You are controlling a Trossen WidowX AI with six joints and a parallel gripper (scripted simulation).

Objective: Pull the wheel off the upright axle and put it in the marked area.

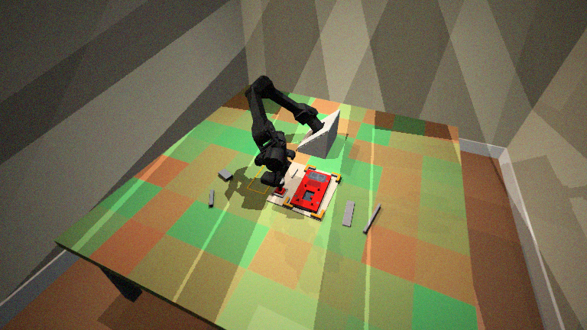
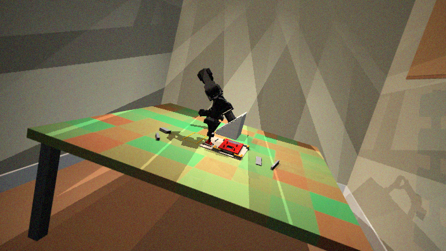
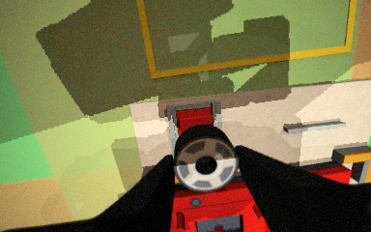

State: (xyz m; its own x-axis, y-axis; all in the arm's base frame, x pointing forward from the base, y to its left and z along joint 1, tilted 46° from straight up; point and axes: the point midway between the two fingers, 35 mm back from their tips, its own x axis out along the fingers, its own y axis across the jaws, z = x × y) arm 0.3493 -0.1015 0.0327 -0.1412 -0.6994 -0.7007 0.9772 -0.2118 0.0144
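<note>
wheel: black tyre, grey spoked hub, dark centre hole; sits above the small red mount at the near end of the pale base board. whether it has cleared the axle cannot be told.
gripper: black fingers pressed against both sides of the tyre, clamped on the wheel.
marked area: yellow-outlined rectangle on the table, just beyond the base board, partly in the arm's shadow.
risk, tilt: a sideways pull before the hub is free would likely bind the wheel on the axle or drag the board.
risk, slip: the round tyre may roll out of the grip during the carry.
risk, placement: releasing early would probably leave it on the yellow line or the board.
surroundings: red chassis on the board; grey wedge behind; grey bars well apart.
obstruction: none visible between wheel and marked area.
</note>
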